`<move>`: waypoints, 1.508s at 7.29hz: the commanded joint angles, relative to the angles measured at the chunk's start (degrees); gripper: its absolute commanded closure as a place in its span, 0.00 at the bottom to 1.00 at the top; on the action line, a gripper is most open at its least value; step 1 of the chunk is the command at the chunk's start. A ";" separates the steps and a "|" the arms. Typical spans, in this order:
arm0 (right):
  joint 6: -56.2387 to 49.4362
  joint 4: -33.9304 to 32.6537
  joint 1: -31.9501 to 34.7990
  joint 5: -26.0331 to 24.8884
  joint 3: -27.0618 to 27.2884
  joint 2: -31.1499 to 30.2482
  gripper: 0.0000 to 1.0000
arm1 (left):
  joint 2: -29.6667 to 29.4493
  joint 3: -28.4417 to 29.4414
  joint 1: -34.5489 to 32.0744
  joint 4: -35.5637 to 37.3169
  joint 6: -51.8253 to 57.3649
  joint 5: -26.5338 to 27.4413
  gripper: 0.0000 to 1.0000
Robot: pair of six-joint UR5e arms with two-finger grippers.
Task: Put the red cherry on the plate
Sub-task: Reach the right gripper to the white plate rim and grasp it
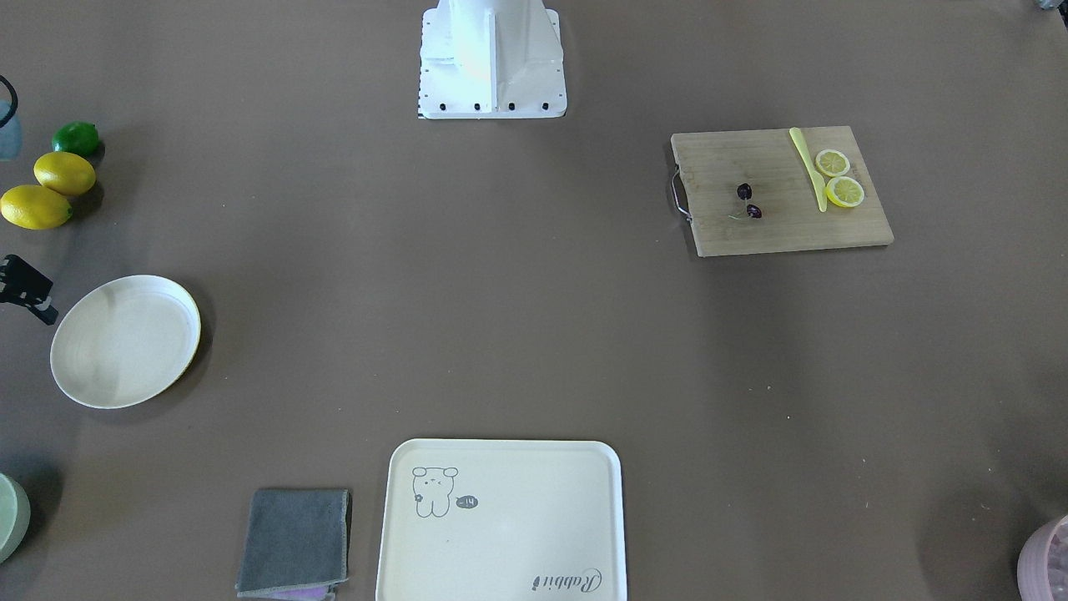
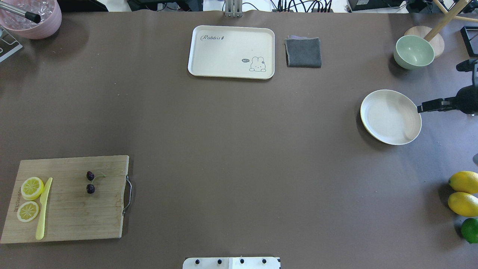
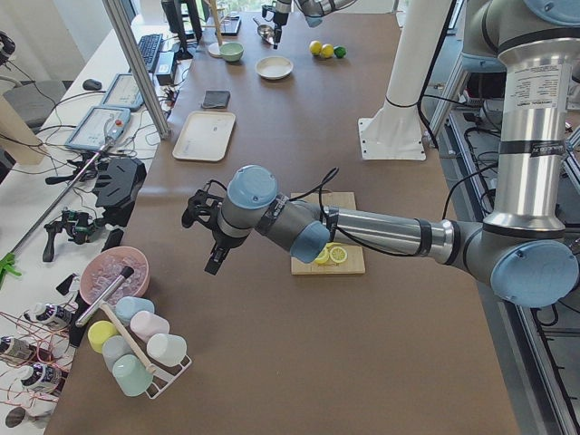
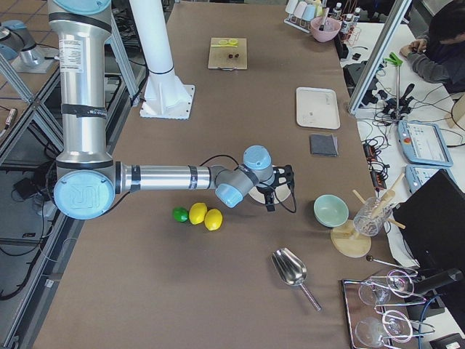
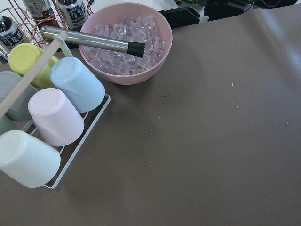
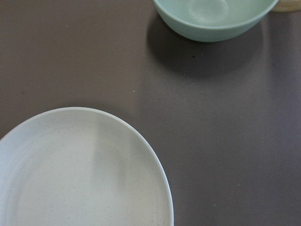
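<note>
Wooden board (image 2: 74, 216), red cherries on top.

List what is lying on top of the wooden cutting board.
A pair of dark cherries, two lemon slices and a yellow plastic knife lie on the cutting board. The overhead view shows its top uncovered; anything beneath the board cannot be seen.
</note>
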 commanded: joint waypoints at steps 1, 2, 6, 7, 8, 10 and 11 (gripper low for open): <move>9.92 7.20 -4.93 -4.89 -3.14 -0.33 0.19 | 0.06 -0.16 0.06 -0.07 -0.01 -0.10 0.02; 9.94 8.34 -5.02 -4.98 -3.40 -1.38 0.37 | 0.49 0.02 0.06 -1.20 -0.10 -0.01 0.02; 11.70 10.02 -5.29 -4.98 -2.96 -2.89 1.00 | 0.67 0.19 0.06 -3.14 -1.59 -0.10 0.02; 12.92 9.76 -5.29 -4.72 -1.83 -2.45 1.00 | 0.67 0.28 0.15 -3.14 -1.59 -0.10 0.02; 18.58 9.15 -5.29 -4.37 1.23 -1.66 1.00 | 0.76 0.28 0.15 -3.14 -1.51 -0.10 0.02; 27.82 4.86 -8.87 -5.06 5.46 3.32 1.00 | 1.64 0.28 0.15 -4.10 -1.59 -0.10 0.02; 34.05 2.31 -12.98 -8.20 6.78 7.62 1.00 | 1.81 0.28 0.15 -4.11 -1.59 -0.18 0.02</move>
